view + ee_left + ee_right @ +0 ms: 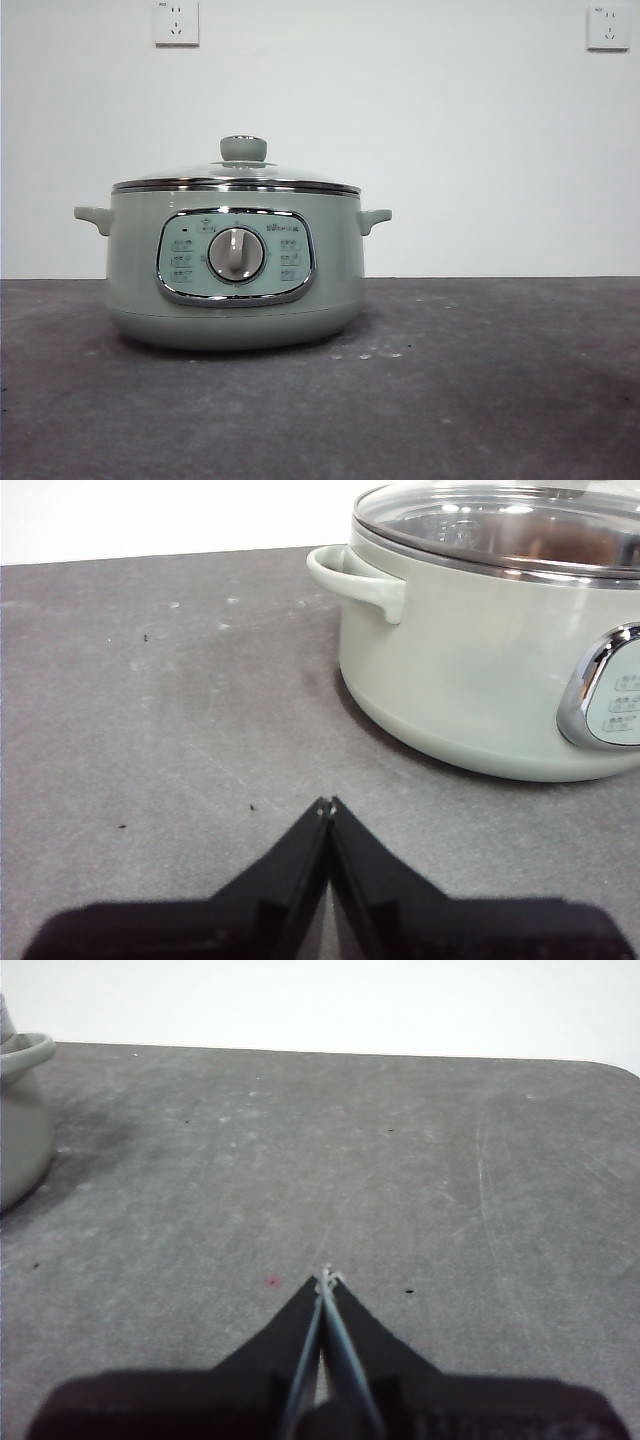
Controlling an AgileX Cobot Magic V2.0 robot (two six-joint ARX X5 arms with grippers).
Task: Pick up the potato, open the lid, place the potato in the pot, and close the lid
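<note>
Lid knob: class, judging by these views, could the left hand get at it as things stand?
Probably yes. The knob stands bare atop the lid, nothing above or around it. The left hand waits, shut, beside the pot, so it must open first.

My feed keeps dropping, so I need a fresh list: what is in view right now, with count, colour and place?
pot: one, pale green, on the table, left of centre in the front view.
lid: one, clear glass with steel rim and green knob, sitting on the pot.
potato: none visible on the table.
table: one, dark grey.
wall sockets: two, white, high on the wall.
left claw: one, black, shut, empty, near the pot.
right claw: one, black, shut, empty, over bare table.
</note>
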